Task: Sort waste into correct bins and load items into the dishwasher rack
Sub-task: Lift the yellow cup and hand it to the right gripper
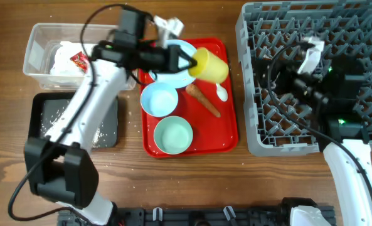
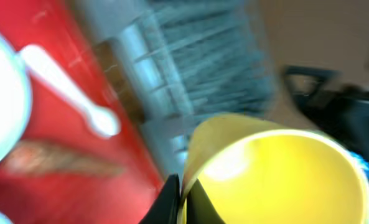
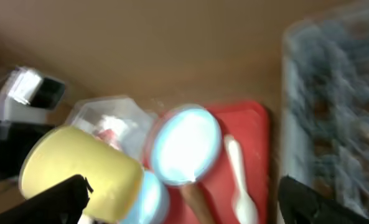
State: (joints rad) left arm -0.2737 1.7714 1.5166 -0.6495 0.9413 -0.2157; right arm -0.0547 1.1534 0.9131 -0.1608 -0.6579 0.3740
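While L end effector grips its rim, yellow cup tilts sideways.

The desk is seen from straight above. The yellow cup is shared by both wrist views: closely toward 3 o'clock, farther toward 9 o'clock.

L tool tight, R tool wide

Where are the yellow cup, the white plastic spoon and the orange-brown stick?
yellow cup point(image 1: 213, 67): overhead view, on its side wall.
white plastic spoon point(image 2: 68, 90): left wrist view, on its handle.
orange-brown stick point(image 1: 203, 100): overhead view, on its middle.
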